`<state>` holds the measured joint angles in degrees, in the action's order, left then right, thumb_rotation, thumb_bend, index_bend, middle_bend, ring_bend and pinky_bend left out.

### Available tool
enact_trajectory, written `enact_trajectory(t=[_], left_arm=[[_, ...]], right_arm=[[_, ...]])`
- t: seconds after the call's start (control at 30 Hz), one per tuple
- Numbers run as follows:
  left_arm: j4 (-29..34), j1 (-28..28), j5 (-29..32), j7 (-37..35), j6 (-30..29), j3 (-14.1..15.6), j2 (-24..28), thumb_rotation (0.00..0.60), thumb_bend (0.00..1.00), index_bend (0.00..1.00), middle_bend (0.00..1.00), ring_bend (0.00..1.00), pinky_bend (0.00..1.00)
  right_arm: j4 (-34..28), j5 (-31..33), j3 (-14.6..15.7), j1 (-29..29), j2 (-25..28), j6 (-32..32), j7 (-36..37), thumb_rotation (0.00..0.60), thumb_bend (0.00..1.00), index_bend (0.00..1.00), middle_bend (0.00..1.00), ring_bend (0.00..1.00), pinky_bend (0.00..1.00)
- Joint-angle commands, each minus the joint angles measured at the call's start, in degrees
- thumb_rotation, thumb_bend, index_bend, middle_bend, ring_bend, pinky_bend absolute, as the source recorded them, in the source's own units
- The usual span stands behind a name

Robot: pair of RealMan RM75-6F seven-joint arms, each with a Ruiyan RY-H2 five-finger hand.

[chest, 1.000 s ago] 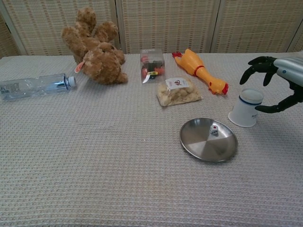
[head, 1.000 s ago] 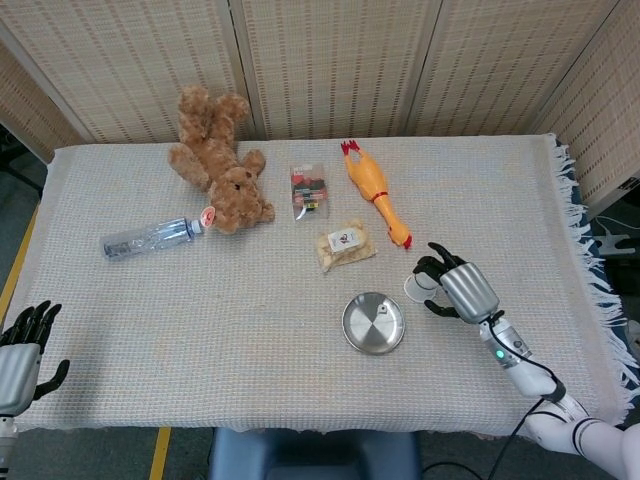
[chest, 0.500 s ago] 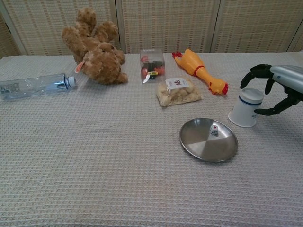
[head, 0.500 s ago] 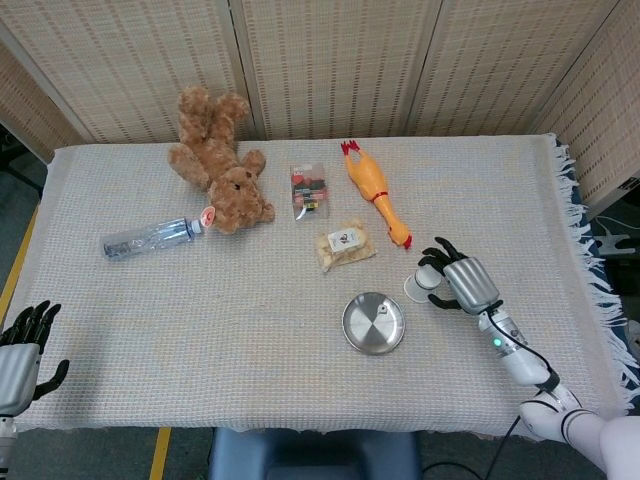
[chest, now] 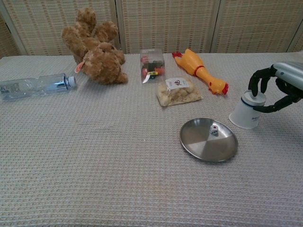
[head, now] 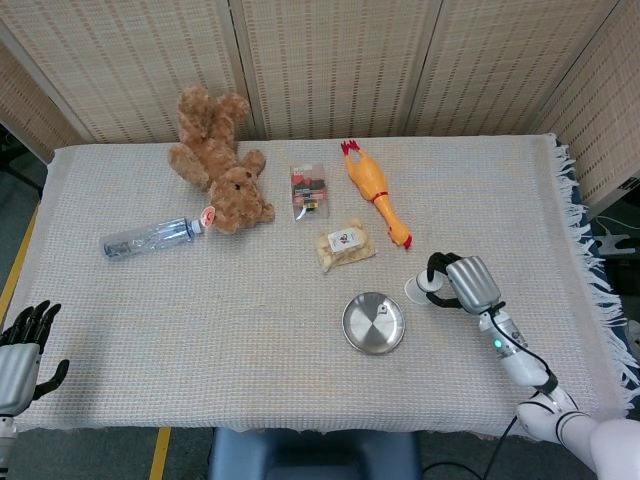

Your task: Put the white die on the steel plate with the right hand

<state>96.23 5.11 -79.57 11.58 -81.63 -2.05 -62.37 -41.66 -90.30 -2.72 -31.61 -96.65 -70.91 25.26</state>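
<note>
Nearest, the steel plate [chest: 208, 140] holds the white die [chest: 214, 130] near its back edge. Just beyond, the right hand [chest: 277, 88] closes on an upturned white cup [chest: 246, 112]; a careless move could tip the cup onto the plate

Even, soft light (sharp) — faint shadows

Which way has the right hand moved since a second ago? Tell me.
Yes. The right hand has drawn back toward the table's right edge, so its fingertips now sit over the white cup instead of reaching past it.
</note>
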Motion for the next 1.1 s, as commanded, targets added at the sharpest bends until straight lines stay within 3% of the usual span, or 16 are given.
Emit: enact_trajectory(t=[0.03,0.27,0.57,0.73,1.1], left_arm=[[0.0,0.0,0.0,0.0,0.0,0.0,0.0,0.6,0.35,0.0,0.02,0.02,0.21],[-0.1,0.1,0.1,0.0,0.2,0.0,0.0,0.6,0.35,0.0,0.02,0.02,0.21],[-0.1,0.0,0.0,0.0,0.0,0.0,0.0,0.6,0.35,0.0,0.02,0.02,0.21],[0.0,-0.1,-0.1,-0.2,-0.2,0.0,0.1,0.6,0.35,0.0,0.02,0.02,0.21],[0.1,-0.1,-0.2,-0.5,-0.3,0.0,0.2,0.6,0.35,0.0,0.02,0.02,0.21]], right_arm=[[-0.4,-0.5,-0.1,0.3,0.0,-2.0,0.3,0.6,0.11,0.59,0.55,0.52,0.85],[-7.5,-3.5,0.9,1.0,2.9,-7.6,-1.1,0.6,0.11,0.61,0.59,0.56,0.88],[-18.3,-5.6,2.3,-0.4,7.1,-6.2,-1.8,0.6,0.11,0.62,0.61,0.59,0.9],[-18.8,-5.6,2.6,-1.3,6.8,-3.7,-1.4,0.6,0.11,0.62,0.61,0.59,0.9],[-13.8,-6.0,3.5,-2.5,3.1,-1.5,1.4,0.6,0.11,0.62,0.61,0.59,0.9]])
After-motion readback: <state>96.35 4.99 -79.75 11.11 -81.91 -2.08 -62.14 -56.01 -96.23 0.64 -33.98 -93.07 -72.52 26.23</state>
